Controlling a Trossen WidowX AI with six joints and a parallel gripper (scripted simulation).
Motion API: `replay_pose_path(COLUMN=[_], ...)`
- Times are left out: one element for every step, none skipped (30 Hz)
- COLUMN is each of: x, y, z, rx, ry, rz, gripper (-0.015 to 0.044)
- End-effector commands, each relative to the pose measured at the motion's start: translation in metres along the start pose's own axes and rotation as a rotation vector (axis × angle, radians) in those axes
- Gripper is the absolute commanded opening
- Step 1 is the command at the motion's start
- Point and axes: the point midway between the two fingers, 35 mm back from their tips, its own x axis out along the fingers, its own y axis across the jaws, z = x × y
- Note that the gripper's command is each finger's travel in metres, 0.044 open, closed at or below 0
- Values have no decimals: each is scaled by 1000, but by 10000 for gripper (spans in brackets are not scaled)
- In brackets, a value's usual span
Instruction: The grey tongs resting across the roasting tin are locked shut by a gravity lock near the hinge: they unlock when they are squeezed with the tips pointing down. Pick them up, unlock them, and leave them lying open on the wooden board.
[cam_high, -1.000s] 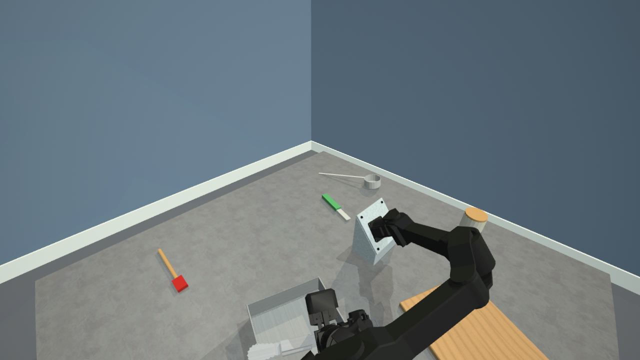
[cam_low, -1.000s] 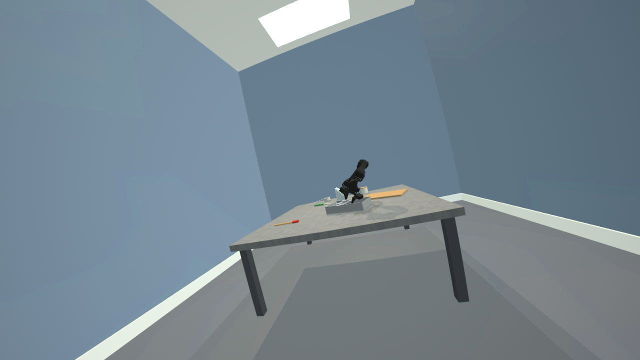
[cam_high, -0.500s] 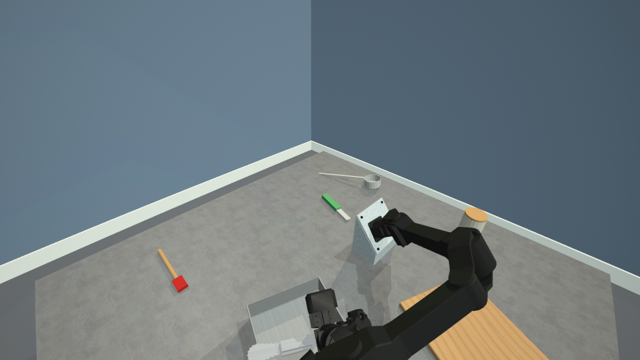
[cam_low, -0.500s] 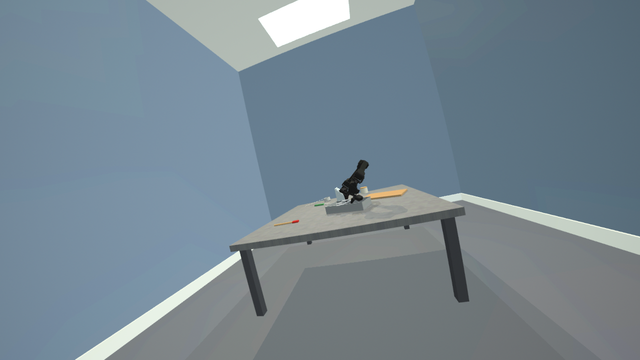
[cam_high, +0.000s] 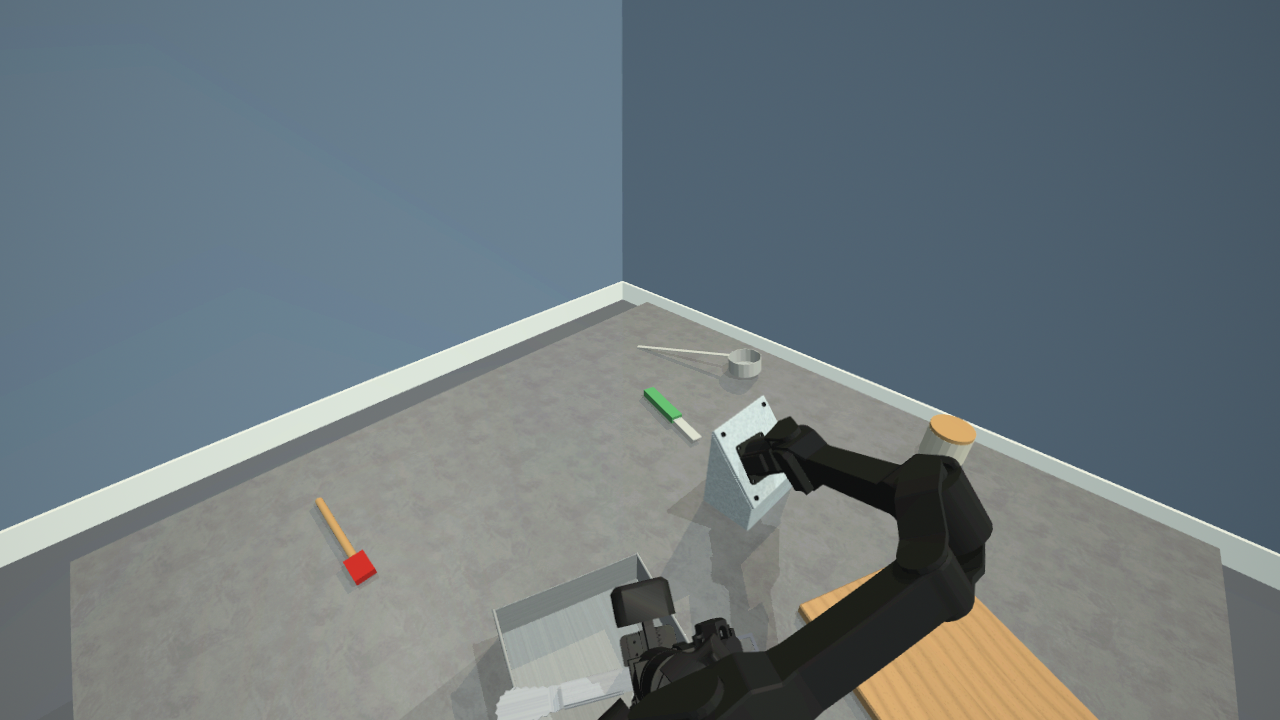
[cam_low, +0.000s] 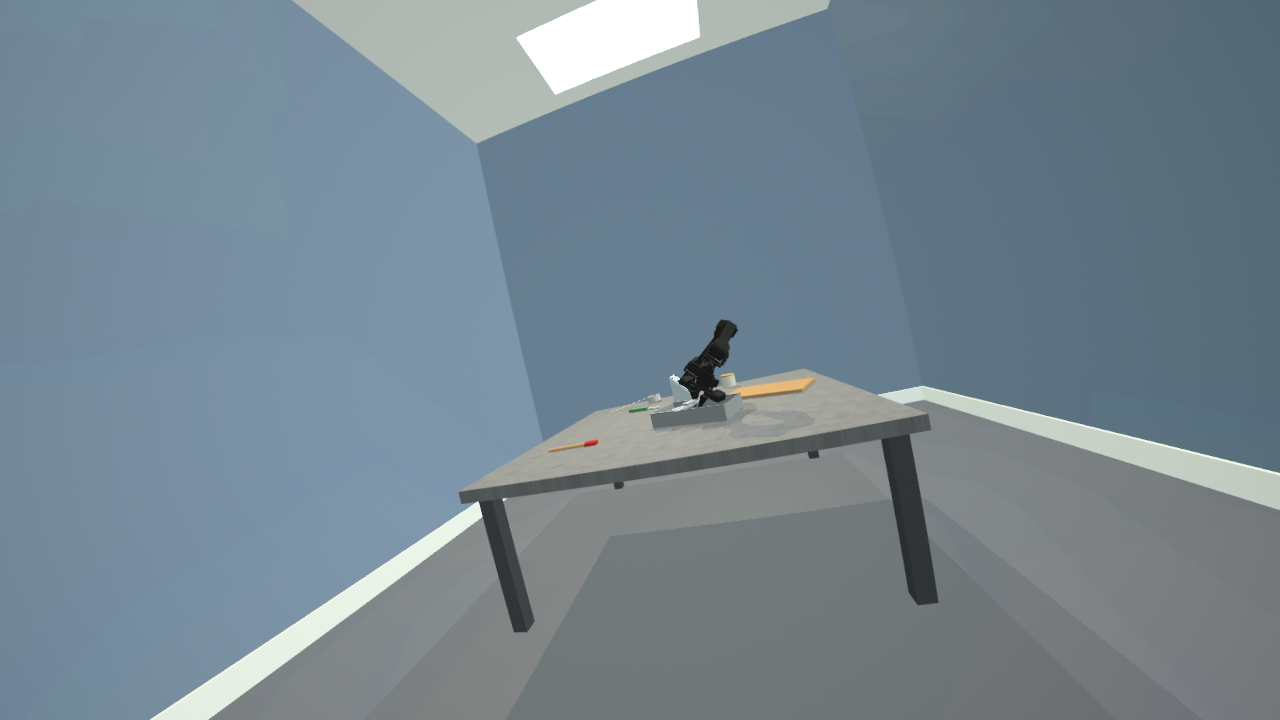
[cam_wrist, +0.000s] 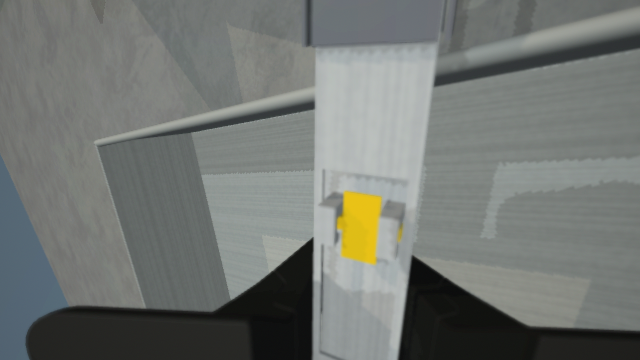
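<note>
The grey tongs (cam_high: 537, 701) (cam_low: 688, 403) (cam_wrist: 372, 125) lie across the roasting tin (cam_high: 572, 584) (cam_low: 689, 418) (cam_wrist: 165, 210). In the wrist view their grey end block (cam_wrist: 375, 20) is at the top, past the tin's rim. A yellow piece (cam_wrist: 361, 227) sits between two small lugs in a slot of the tongs. My gripper (cam_wrist: 349, 246) is shut on the tongs, one black finger against each side, beside the yellow piece. Its fingertips are hidden in the top view. The wooden board (cam_high: 975, 662) (cam_low: 774, 388) lies to the right, partly behind the arm in the top view.
A red-headed tool (cam_high: 359, 567) (cam_low: 590, 443) lies left of the tin. A green-handled tool (cam_high: 662, 402) (cam_low: 638, 410) and a long-handled pan (cam_high: 744, 362) lie at the back, beyond the pale wedge (cam_high: 726, 474) that bears the arm. A wooden-topped canister (cam_high: 953, 429) stands behind the arm.
</note>
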Motion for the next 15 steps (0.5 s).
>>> replay_pose_path(x=[-3,-8,-15,-23,-32,-44,-56,-64,-66,-66,-66,-66,-66,-66,-66], y=[1,4,8,12,18,24,32,37,38,38,38,38,38,38,38], z=[0,-1,-2,-2,-3,-3,-2,-1,-1,-1,-1,-1,-1,-1,-1], rx=[0,0,1,2,2,3,4,5,5,5,5,5,5,5,5], ry=[0,0,0,-1,-2,-3,-5,-6,-7,-7,-7,-7,-7,-7,-7], rz=[1,1,2,3,4,4,5,5,5,5,5,5,5,5,5], gripper=[-115,-141,-150,-150,-150,-150,-150,-150,-150,-150,-150,-150,-150,-150,-150])
